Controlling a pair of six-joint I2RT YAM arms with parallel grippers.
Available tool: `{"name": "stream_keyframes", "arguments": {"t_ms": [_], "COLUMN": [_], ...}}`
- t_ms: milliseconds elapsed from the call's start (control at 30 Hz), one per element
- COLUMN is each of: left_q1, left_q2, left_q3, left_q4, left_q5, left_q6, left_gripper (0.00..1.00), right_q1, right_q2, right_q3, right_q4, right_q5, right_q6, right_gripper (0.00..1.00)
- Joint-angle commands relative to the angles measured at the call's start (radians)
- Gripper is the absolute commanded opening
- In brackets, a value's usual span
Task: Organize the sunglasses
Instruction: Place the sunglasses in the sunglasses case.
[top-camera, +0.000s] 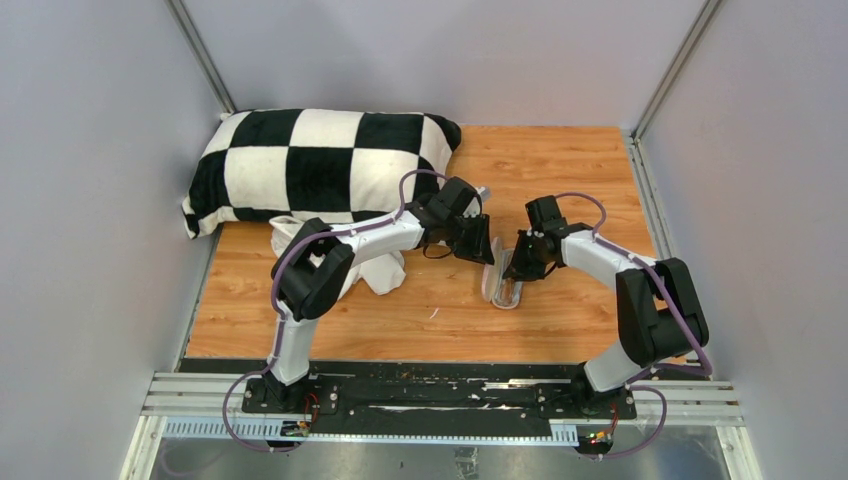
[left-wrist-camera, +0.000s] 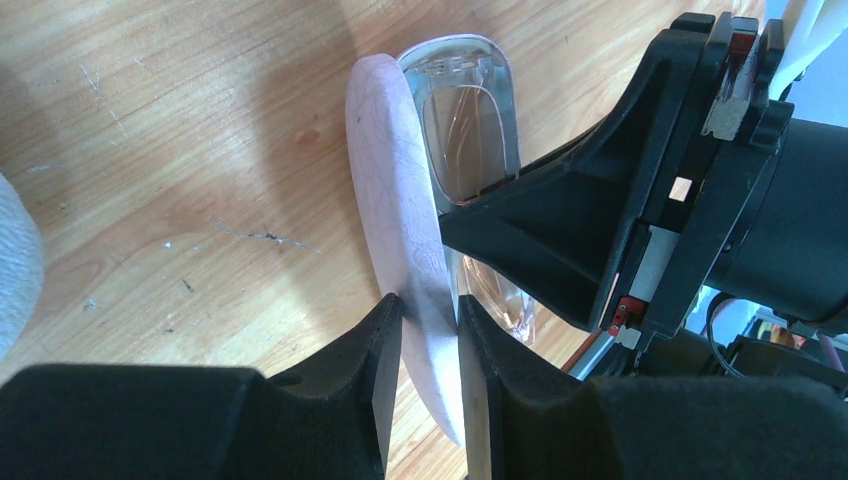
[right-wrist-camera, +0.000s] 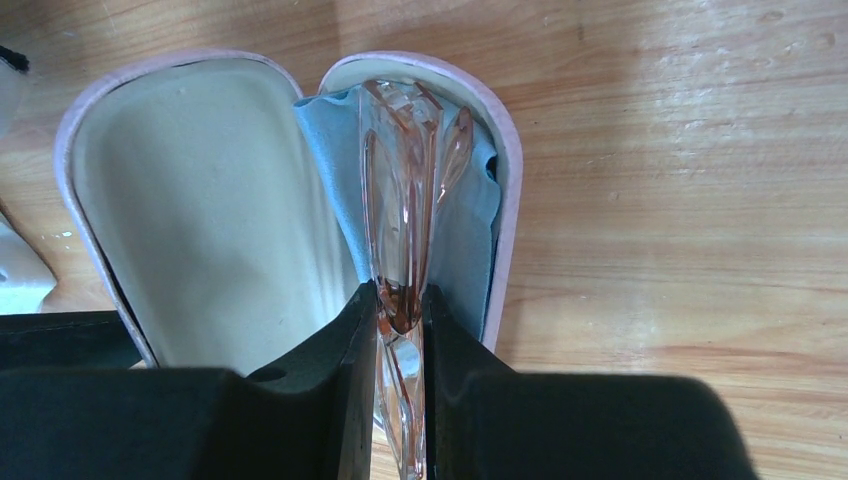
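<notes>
Right wrist: right tool (right-wrist-camera: 401, 318) pinched on sunglasses (right-wrist-camera: 402, 170), clear pinkish frame, edge-up over blue cloth (right-wrist-camera: 330, 160) inside open pink case (right-wrist-camera: 200, 200) on tabletop (right-wrist-camera: 680, 200). Left wrist: left tool (left-wrist-camera: 430, 340) clamped across case's raised shell.

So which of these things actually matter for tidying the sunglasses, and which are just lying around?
Part of the job: sunglasses, pink case, blue cloth inside it, right gripper holding the glasses, left gripper pinching the case.
Just lying about: checkered pillow, white bundle.
</notes>
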Motion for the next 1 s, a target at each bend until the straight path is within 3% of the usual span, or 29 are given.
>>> {"name": "stream_keyframes", "arguments": {"t_ms": [0, 967], "left_q1": [-0.012, -0.016], "left_q2": [-0.002, 0.004], "left_q3": [-0.018, -0.032], "left_q4": [0.02, 0.032], "left_q5": [0.021, 0.028], "left_q6": [-0.013, -0.025], "left_gripper": [0.3, 0.31], "right_q1": [-0.019, -0.018], "right_q2": [-0.01, -0.052], "right_q3": [-0.021, -0.061], "right_q4": [-0.009, 0.06], "right_q5": [-0.035, -0.101], "right_q6": [0.012, -0.039], "right_gripper": [0.2, 0.21]}}
